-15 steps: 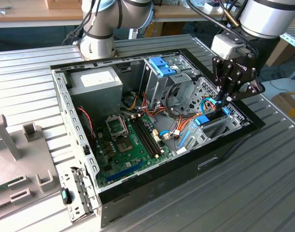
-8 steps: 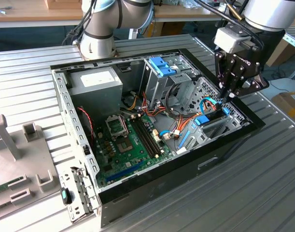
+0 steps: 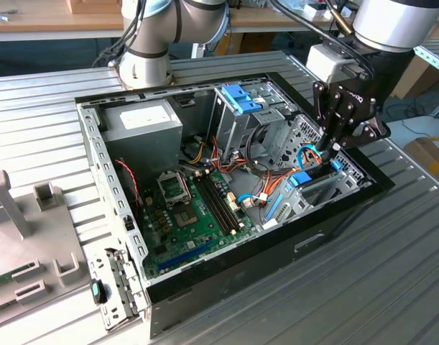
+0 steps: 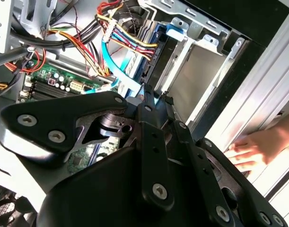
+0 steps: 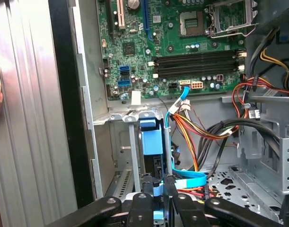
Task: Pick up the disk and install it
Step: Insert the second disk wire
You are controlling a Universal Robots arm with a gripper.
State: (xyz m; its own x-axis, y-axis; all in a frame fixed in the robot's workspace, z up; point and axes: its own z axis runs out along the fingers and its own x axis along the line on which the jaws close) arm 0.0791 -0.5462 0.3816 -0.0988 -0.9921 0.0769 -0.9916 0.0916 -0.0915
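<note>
Claw (image 5: 158, 189): we see it pinched on the disk (image 5: 150, 137), edge-on in its bay (image 5: 117, 156);
Risk: we judge tilt could jam it.

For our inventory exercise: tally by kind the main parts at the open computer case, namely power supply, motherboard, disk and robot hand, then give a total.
Power supply: 1
Motherboard: 1
Disk: 1
Robot hand: 1
Total: 4

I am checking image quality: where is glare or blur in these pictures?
In the second wrist view, bright glare washes the table's ribbed metal beside a person's hand, and the close tool looks soft. In the first wrist view, the table shines palely. The exterior view is evenly lit.
</note>
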